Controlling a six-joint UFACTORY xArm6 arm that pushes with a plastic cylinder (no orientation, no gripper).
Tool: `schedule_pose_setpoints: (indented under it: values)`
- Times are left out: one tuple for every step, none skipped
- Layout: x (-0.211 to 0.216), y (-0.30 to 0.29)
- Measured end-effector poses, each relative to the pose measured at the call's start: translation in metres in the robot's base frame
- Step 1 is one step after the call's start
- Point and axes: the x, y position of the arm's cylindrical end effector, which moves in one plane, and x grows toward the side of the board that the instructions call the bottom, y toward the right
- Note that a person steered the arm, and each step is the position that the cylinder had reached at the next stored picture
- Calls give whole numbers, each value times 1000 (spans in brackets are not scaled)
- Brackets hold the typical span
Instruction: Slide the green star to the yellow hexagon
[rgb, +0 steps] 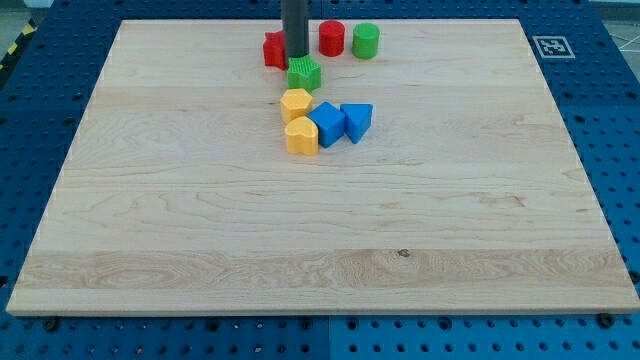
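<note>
The green star (305, 74) lies near the view's top centre of the wooden board (200, 220). The yellow hexagon (296, 103) sits just below it, a small gap apart. My tip (296, 58) stands at the star's top-left edge, touching or nearly touching it. The dark rod rises out of the view's top.
A yellow heart-like block (301, 135) lies below the hexagon. A blue cube (326, 124) and a blue triangle (356, 120) sit to its right. A red block (273, 49) is left of the rod. A red cylinder (332, 38) and a green cylinder (365, 41) stand at the top.
</note>
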Motion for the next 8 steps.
schedule_pose_setpoints:
  values:
    - [3,17]
    - [-1,47]
    - [6,49]
    - [11,45]
    - [24,39]
    - [24,24]
    - [27,-12]
    - [28,-45]
